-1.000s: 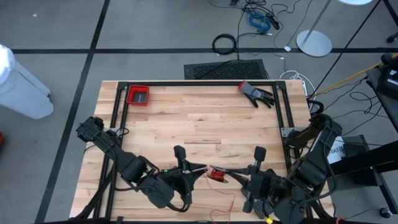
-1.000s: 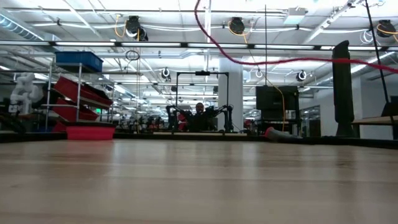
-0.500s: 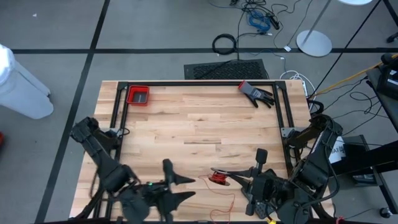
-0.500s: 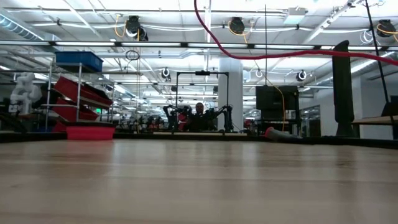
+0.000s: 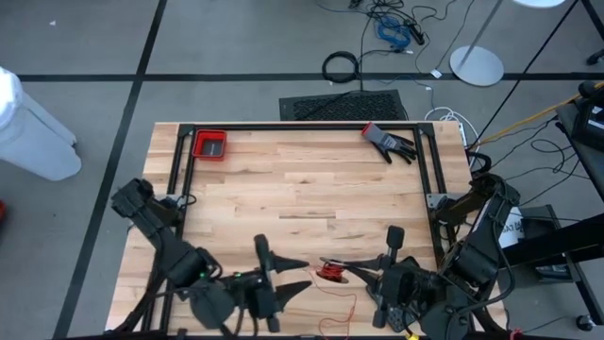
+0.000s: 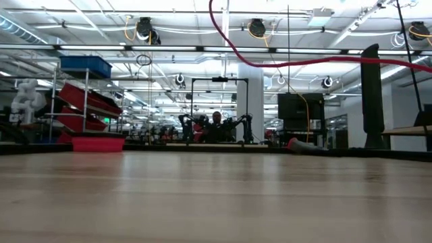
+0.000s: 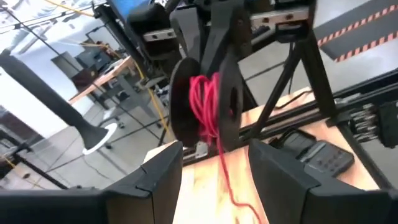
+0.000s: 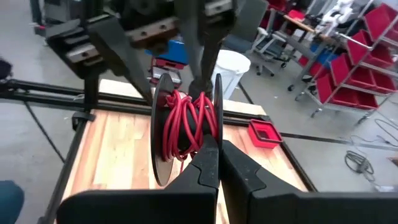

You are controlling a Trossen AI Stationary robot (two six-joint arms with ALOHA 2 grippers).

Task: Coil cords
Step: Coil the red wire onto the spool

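The red cord (image 8: pixel 186 127) is wound on a small spool between two black discs, which shows above the table's near middle (image 5: pixel 330 273). My right gripper (image 8: pixel 210 146) is shut on that spool. A loose tail of the cord (image 5: pixel 351 304) runs down onto the wood, and another stretch arcs high across the low view (image 6: pixel 270 64). My left gripper (image 7: pixel 214 177) is open just to the table's left of the spool (image 7: pixel 205 106) and points at it. It is also seen from above (image 5: pixel 309 274), and nothing is between its fingers. My right gripper pinches the spool at the rim of one black disc (image 8: pixel 218 121) between its two shut fingers. The fingertips themselves hide the exact spot. The fingers come nearly level from the table's right. The spool is lifted clear of the table with its discs on edge, and the cord tail hangs slack.
A red bin (image 5: pixel 209 144) sits at the far left and a black glove (image 5: pixel 389 142) at the far right, both inside the black frame (image 5: pixel 302 127). Bare wood lies across the table's middle. Cables and a mat lie on the floor beyond the far edge.
My left gripper has opened and drawn back from the spool toward the table's near left. It then came a little way back toward the spool. The right gripper and the spool have stayed where they were.
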